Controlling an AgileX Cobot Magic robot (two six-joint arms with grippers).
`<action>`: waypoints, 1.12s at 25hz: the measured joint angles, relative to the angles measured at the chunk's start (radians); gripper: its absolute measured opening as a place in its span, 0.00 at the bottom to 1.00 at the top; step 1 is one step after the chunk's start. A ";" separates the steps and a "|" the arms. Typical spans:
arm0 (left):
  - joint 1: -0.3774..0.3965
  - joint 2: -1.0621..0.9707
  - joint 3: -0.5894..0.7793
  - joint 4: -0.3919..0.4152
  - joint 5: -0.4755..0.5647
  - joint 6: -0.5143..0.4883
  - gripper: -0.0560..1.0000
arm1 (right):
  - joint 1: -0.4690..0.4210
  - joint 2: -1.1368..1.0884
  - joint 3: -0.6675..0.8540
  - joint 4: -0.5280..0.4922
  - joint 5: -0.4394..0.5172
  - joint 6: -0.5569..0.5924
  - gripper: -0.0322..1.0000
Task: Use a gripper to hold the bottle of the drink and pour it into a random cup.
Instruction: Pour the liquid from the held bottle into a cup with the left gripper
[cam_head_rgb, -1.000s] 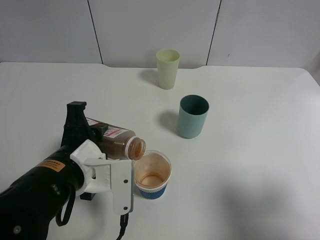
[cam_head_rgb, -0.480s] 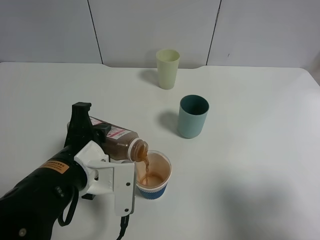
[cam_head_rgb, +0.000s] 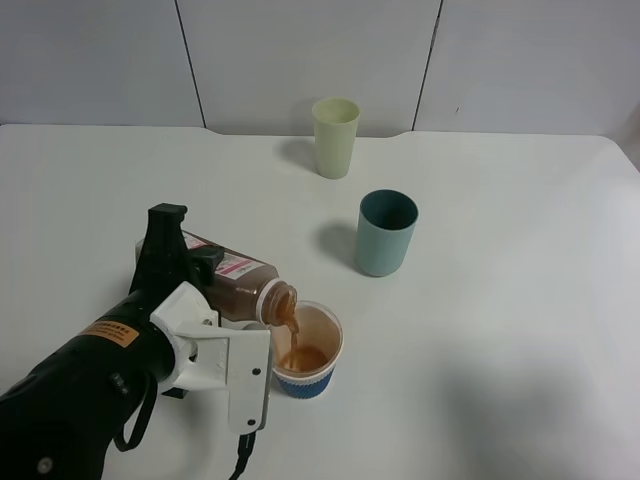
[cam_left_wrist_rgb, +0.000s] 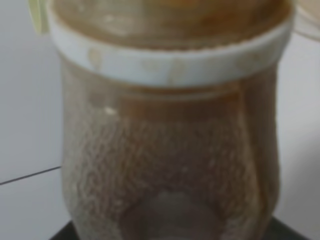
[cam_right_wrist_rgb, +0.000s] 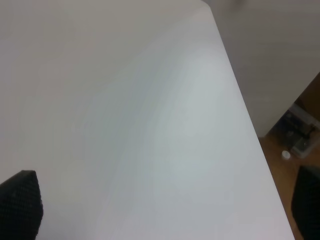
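Note:
My left gripper is shut on the bottle of the drink, a clear bottle with a pink label. It holds the bottle tipped on its side with the open neck over the cup. A thin brown stream runs from the neck into the cup, a short wide cup with a whitish rim and a blue ribbed sleeve. The left wrist view is filled by the bottle with brown drink inside. My right gripper is open and empty over bare table near the table's edge; it does not show in the high view.
A teal cup stands behind and right of the blue-sleeved cup. A pale yellow-green cup stands near the back of the white table. In the right wrist view, the floor beyond the table edge holds clutter.
The bottle has tipped further down toward the cup, and the drink has started flowing. The brown level in the cup has risen.

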 joint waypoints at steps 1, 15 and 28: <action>0.000 0.000 0.000 0.001 0.000 0.004 0.35 | 0.000 0.000 0.000 0.000 0.000 0.000 0.99; 0.000 0.000 0.000 0.017 -0.008 0.019 0.35 | 0.000 0.000 0.000 0.000 0.000 0.000 0.99; 0.027 0.000 0.000 0.051 -0.012 0.019 0.35 | 0.000 0.000 0.000 0.000 0.000 0.000 0.99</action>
